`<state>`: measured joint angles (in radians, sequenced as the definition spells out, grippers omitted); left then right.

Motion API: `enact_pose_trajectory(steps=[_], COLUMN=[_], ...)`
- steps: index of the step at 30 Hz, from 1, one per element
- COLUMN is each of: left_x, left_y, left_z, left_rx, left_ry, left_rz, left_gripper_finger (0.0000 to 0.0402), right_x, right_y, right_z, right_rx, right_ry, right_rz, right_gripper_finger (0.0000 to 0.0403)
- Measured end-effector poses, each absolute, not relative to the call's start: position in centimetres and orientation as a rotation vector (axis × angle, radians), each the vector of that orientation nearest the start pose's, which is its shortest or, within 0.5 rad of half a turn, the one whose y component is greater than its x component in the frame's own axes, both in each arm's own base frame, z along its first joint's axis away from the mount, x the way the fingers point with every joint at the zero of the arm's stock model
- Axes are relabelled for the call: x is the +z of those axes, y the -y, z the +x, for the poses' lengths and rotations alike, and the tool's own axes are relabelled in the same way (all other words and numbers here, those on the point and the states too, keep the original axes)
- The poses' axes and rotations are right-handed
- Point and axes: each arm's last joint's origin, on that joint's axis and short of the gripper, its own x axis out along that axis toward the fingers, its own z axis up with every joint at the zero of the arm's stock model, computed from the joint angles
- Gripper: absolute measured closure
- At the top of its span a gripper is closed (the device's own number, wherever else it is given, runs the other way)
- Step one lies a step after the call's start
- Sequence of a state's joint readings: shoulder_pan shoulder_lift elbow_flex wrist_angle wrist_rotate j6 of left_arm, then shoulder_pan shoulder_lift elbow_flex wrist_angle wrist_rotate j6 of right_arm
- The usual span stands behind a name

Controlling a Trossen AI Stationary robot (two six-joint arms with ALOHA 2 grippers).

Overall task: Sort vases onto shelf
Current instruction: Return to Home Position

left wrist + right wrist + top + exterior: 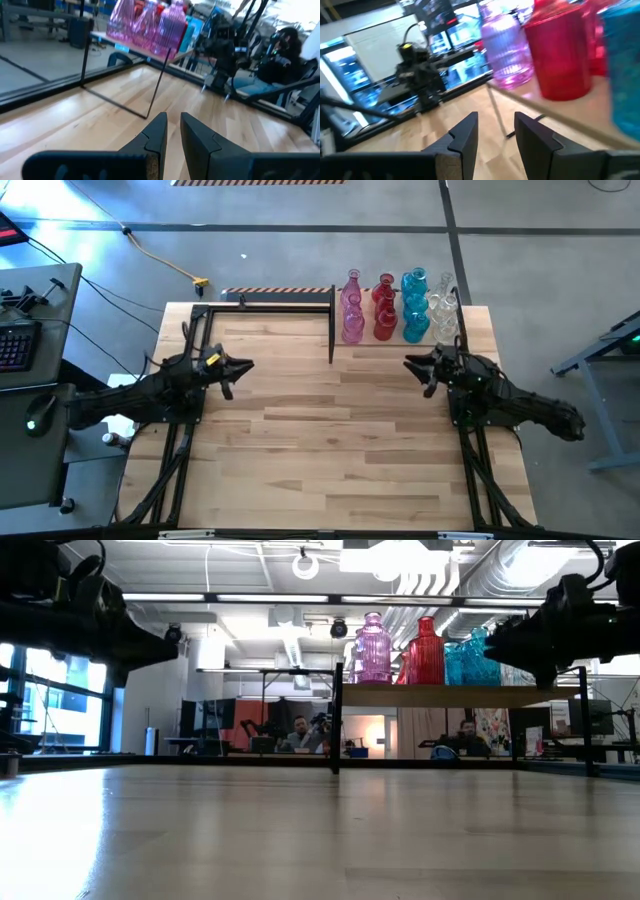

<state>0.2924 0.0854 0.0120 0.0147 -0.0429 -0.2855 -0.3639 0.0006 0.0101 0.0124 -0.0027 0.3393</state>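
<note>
The vases stand upright on their bases in four rows on the shelf, a raised light-wood board at the table's far right: pink, red, turquoise-blue and clear. The low view shows pink, red and blue vases on the board. My left gripper hovers over the table's left-middle, empty, its fingers a narrow gap apart. My right gripper hovers just near of the shelf, open and empty, facing the pink and red vases.
A thin black metal frame runs along the table's far edge left of the shelf, with a black upright at the shelf's left end. The planked tabletop lies bare between and near of the arms. People sit in the room behind.
</note>
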Motion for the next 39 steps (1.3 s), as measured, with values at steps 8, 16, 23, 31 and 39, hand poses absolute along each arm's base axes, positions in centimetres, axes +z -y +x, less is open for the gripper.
enact_pose_trajectory(steps=[8,16,23,31,39], left_x=[17.0,16.9,16.9,16.9,16.9], left_y=[-2.9,-2.5,-2.3,-2.3,-2.3], left_z=[9.3,9.4,9.4,9.4,9.4], left_rx=[0.327,0.288,0.266,0.266,0.266], left_ry=[0.078,0.064,0.061,0.061,0.061], left_rz=[-0.279,-0.281,-0.282,-0.282,-0.282], left_gripper_finger=[0.0357,0.0357,0.0357,0.0357,0.0357], right_x=[16.8,16.8,16.8,16.8,16.8], right_y=[2.4,2.1,2.1,2.1,2.1], right_z=[9.4,9.5,9.5,9.5,9.5], right_rx=[-0.239,-0.211,-0.212,-0.212,-0.212], right_ry=[0.063,0.055,0.052,0.052,0.052], right_rz=[0.335,0.336,0.336,0.336,0.336], right_gripper_finger=[0.0286,0.0286,0.0286,0.0286,0.0286])
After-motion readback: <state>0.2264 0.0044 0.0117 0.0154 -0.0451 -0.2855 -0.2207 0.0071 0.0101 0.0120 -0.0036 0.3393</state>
